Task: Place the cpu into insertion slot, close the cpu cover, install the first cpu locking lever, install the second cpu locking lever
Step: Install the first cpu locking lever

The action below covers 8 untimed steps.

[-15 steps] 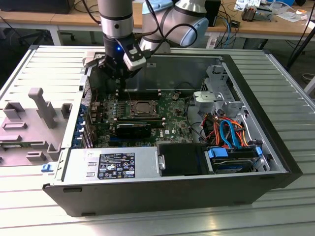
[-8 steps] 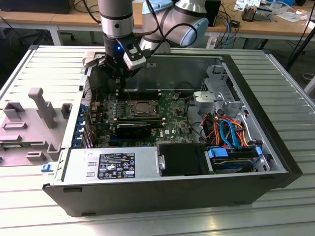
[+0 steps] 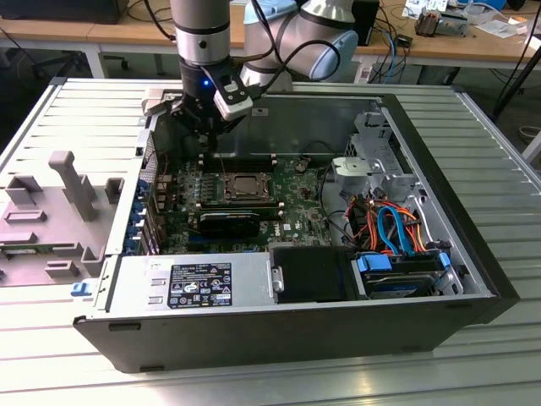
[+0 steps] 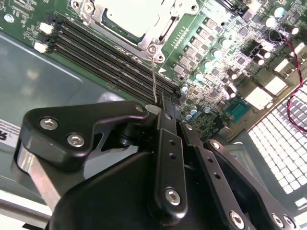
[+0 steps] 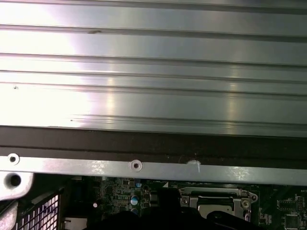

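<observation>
Room: workshop with wooden benches behind, cables and small parts on them.
Desk (image 3: pixel 473 372): ribbed metal top, carrying an open case (image 3: pixel 296 338) on its side and a grey fixture (image 3: pixel 59 203) at the exterior view's left.
Case contents: green board (image 3: pixel 296 211) on the floor of the case, power supply (image 3: pixel 190 283) near the front, drive (image 3: pixel 406 275) with blue and orange cables at the exterior view's right, metal bracket (image 3: pixel 372 161) near the back.
Slot (image 3: pixel 245 188): near the board's middle, beside long black memory slots (image 4: pixel 110 52).
Cpu (image 4: pixel 130 17): appears seated in the slot, pale square top showing through the frame in the second wrist view.
Cover (image 4: pixel 156 33): appears down flat over the cpu, silver frame around the window.
Lever (image 4: pixel 153 79): thin wire rod standing up from the socket corner toward the gripper, so seemingly not latched.
Gripper (image 4: pixel 168 112): above the board just behind the socket, fingers drawn close together at the lever's end; actual grip on the rod not clear enough to tell.
Progress: cpu placing and cover closing judged done; at least one lever unlatched, the other's state not readable.
</observation>
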Motion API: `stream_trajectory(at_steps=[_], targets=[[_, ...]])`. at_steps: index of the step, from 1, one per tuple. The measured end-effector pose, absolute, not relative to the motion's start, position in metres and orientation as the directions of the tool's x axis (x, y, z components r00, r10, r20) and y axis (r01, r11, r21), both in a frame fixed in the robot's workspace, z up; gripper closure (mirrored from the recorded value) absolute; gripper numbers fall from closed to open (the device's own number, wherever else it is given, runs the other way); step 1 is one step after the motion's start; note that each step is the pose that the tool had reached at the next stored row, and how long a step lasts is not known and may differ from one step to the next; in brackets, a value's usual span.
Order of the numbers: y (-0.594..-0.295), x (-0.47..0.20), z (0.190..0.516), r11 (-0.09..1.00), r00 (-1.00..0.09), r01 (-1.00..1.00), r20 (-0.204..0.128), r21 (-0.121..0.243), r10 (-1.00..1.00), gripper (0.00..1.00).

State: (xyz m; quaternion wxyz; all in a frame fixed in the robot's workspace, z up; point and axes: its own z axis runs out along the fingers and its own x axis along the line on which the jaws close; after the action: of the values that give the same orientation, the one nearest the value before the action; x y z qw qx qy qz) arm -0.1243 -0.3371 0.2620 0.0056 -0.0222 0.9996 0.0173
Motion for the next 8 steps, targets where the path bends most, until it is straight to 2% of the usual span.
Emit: stream_trajectory(at_steps=[8], targets=[[-0.3371,-0.1138,0.2618,0.998,-0.999,-0.045,-0.012,0.034,-0.044,0.89]])
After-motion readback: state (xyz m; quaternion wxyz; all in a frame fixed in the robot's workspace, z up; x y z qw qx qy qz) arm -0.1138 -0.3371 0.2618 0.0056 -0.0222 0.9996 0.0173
